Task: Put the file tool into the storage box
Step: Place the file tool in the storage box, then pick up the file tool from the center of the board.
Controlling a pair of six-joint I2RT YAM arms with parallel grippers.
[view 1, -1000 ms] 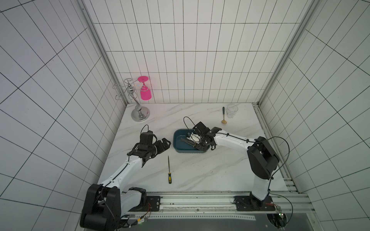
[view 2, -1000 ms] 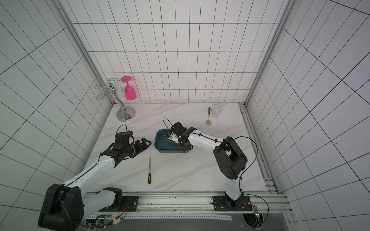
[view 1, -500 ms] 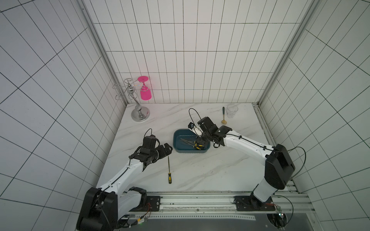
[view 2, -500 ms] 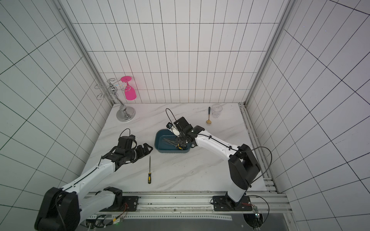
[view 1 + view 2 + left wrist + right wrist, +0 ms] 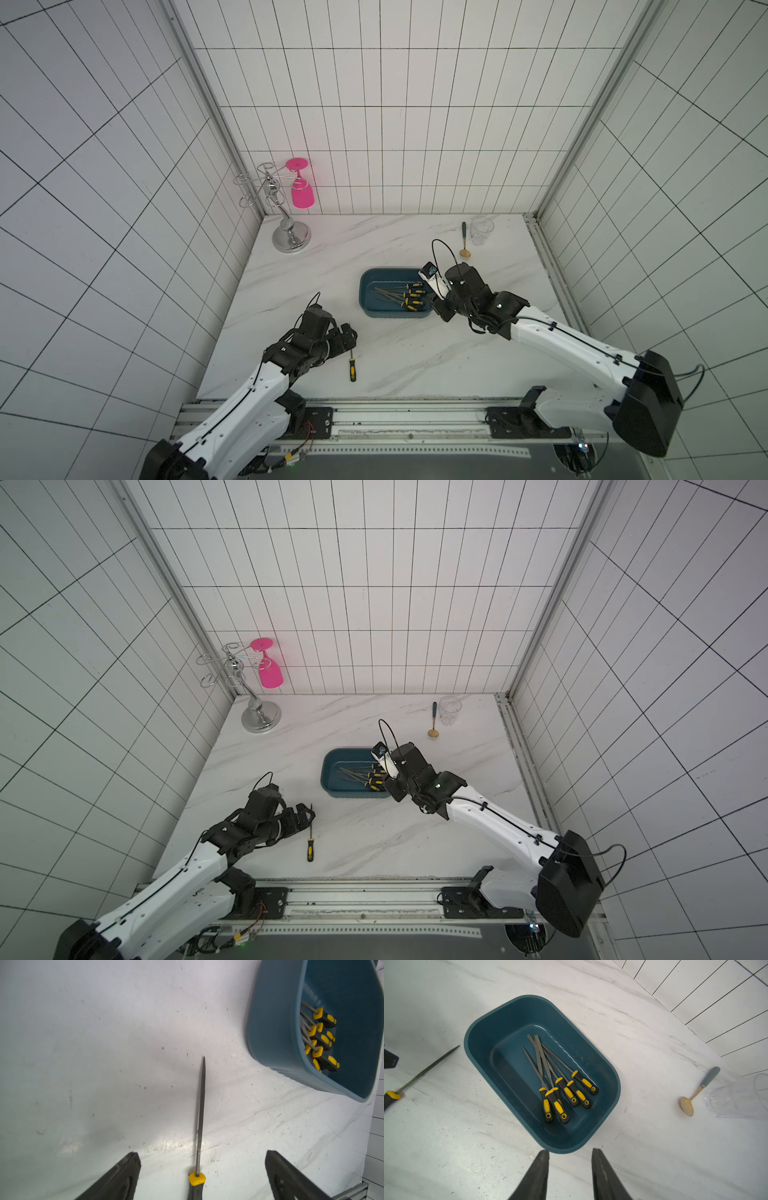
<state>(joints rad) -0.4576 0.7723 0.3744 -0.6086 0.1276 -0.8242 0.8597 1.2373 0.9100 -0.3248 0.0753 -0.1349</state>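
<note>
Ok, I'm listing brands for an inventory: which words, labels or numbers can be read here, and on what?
No readable text in any view.
Right wrist camera housing: a small bluish mark, too small to read.
File handles in the storage box: plain yellow and black, no lettering visible.

No legible text, labels, numbers anywhere.
</note>
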